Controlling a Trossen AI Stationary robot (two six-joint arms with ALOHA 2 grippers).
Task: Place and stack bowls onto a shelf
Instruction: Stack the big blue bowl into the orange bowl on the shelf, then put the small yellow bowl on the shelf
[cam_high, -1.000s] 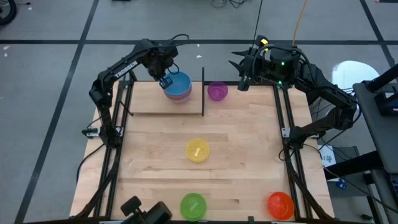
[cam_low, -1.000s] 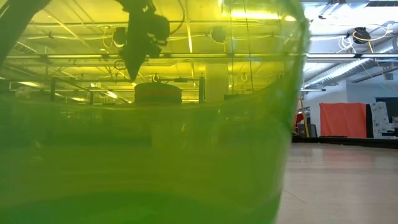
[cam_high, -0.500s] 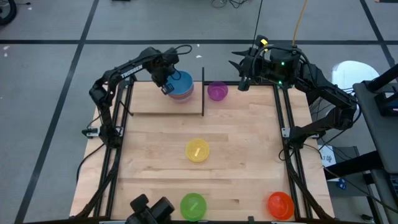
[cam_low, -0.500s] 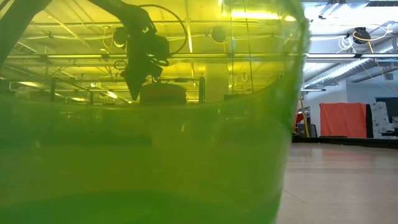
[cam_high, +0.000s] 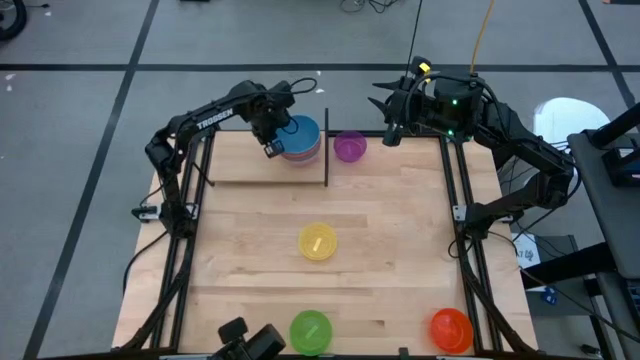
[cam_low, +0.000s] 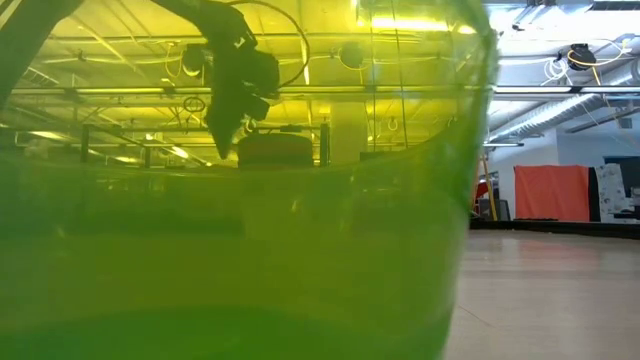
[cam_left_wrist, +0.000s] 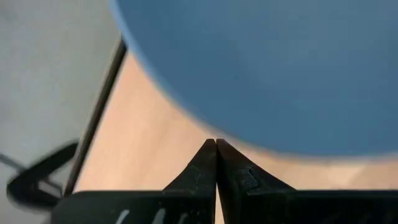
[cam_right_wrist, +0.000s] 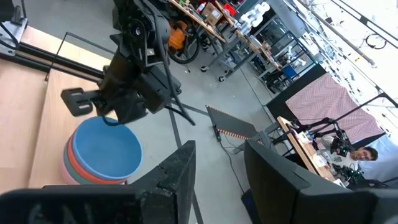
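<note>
1. Stack of small round plastic bowls, blue on top (cam_high: 299, 138), sits on narrow light-wood shelf (cam_high: 240, 170).
2. Left hand (cam_high: 270, 148), fingers together, empty, beside stack.
3. Purple (cam_high: 349, 147), yellow (cam_high: 317, 242), green (cam_high: 310, 330), orange (cam_high: 451, 328) bowls remain on table (cam_high: 400, 250).
4. Right hand (cam_high: 385, 118) waits, fingers apart.

My left arm reaches across the far left of the table, elbow out to the left, and my left gripper (cam_high: 268, 149) points down with its fingertips pressed together. My right arm is folded at the far right edge, my right gripper (cam_high: 385, 118) open, fingers spread.
</note>
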